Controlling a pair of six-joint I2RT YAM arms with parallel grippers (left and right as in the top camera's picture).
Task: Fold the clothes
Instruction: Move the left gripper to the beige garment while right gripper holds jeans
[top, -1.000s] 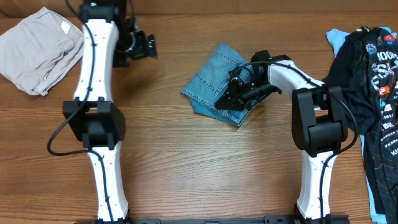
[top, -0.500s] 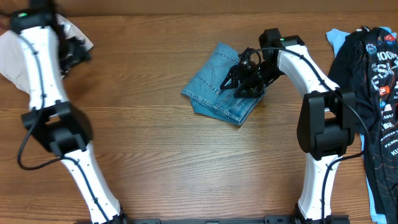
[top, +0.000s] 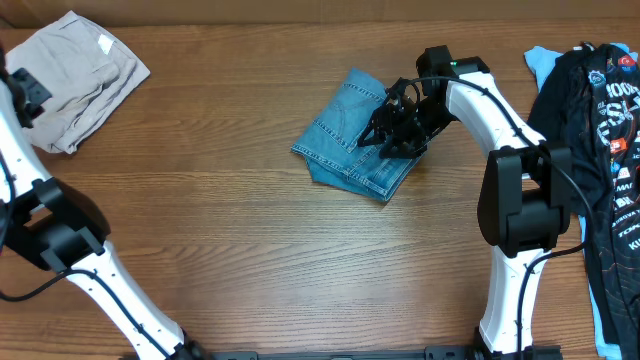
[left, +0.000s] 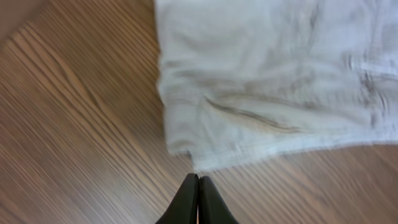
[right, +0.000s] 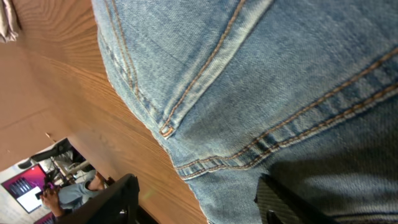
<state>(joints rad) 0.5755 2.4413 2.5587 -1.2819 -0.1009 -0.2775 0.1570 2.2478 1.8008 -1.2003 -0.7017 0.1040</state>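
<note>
The light-blue denim jeans (top: 350, 140) lie folded into a small packet at the table's middle. My right gripper (top: 392, 125) hovers over their right part, open. In the right wrist view its fingers (right: 115, 202) straddle the jeans' edge (right: 249, 93), one over bare wood and one over denim, gripping nothing. The beige trousers (top: 75, 80) lie folded at the far left. My left gripper (left: 198, 178) is shut and empty, its tips just short of the trousers' hem corner (left: 273, 81). A black printed tee (top: 610, 140) lies over a pale-blue garment (top: 545, 62) at the right edge.
The wooden table (top: 300, 260) carries both arm bases along its front edge. The left arm (top: 50, 235) leans out to the far left edge of the frame. The right arm (top: 515, 190) stands between the jeans and the tee pile.
The left arm swung from the table's back middle to the far left and its gripper shut. The right gripper opened off the jeans and shifted slightly back.
</note>
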